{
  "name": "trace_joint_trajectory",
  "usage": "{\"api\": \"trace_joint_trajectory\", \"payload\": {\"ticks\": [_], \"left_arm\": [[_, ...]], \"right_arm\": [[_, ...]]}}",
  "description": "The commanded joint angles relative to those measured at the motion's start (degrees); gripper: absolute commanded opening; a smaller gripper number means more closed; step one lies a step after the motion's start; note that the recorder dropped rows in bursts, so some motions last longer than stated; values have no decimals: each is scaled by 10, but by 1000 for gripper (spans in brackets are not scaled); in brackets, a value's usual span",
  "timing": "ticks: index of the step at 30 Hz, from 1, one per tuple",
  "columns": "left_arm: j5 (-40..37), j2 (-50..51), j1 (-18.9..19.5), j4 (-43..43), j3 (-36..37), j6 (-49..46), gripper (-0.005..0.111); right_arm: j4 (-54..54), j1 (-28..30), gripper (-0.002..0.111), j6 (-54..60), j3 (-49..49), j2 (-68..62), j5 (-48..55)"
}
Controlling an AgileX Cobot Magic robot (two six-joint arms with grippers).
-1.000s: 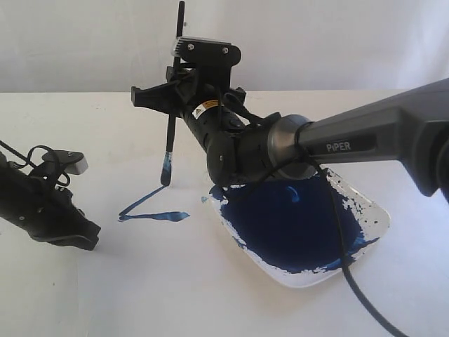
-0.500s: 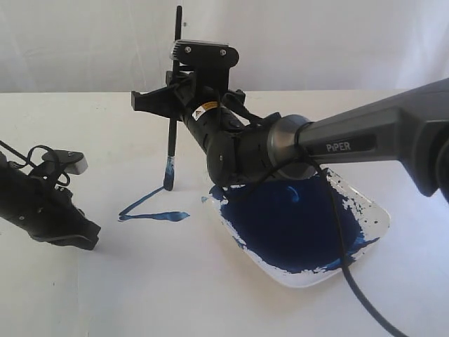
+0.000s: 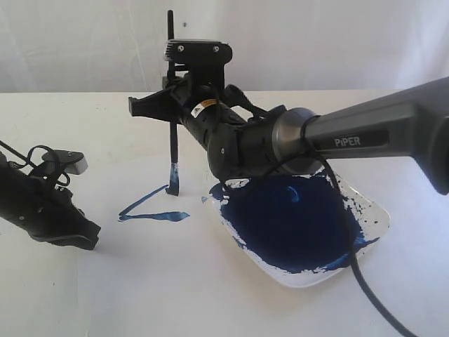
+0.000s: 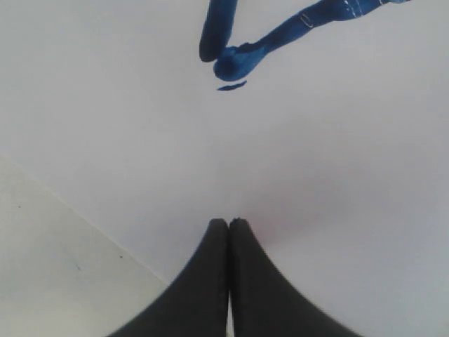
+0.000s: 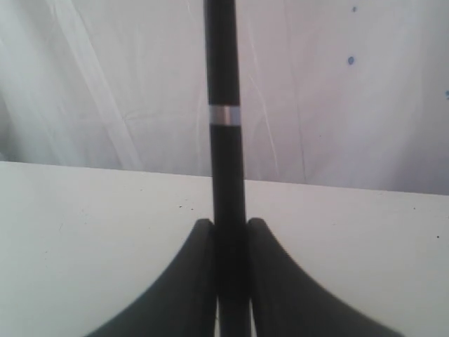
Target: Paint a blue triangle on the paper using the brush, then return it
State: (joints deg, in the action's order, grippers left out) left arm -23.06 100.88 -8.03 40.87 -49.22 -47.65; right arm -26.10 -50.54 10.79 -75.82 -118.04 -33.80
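Since a second ago the brush point(image 3: 172, 144) has straightened up and sunk, and its blue tip now sits at the upper end of the slanted stroke. I cannot tell whether it touches the paper point(image 4: 280, 154). The right claw point(image 3: 172, 105) grips its black handle. The left claw point(image 4: 229, 223) is closed and empty above the paper. The bench point(image 4: 49, 274) is white, with white cloth point(image 3: 316, 42) behind and a dish point(image 3: 375, 210) of dark-blue paint nearby. The triangle point(image 3: 151, 210) is two thin blue strokes meeting at the left.
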Motion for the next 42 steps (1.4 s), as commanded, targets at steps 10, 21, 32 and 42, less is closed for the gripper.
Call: {"api": "trace_joint_trajectory", "payload": {"ticks": [10,21,32,42], "left_arm": [[-7,-1,-1,4,5,-2,0],[-7,-1,-1,4,5,-2,0],[-7,-1,-1,4,5,-2,0],[-7,-1,-1,6,5,-2,0]], "right_arm": [[0,3,0,27,-1,26,78],[-4,3,0,45,-1,42,133],[-4,3,0,45,-1,42,161],[-2,3,0,45,-1,59,171]]}}
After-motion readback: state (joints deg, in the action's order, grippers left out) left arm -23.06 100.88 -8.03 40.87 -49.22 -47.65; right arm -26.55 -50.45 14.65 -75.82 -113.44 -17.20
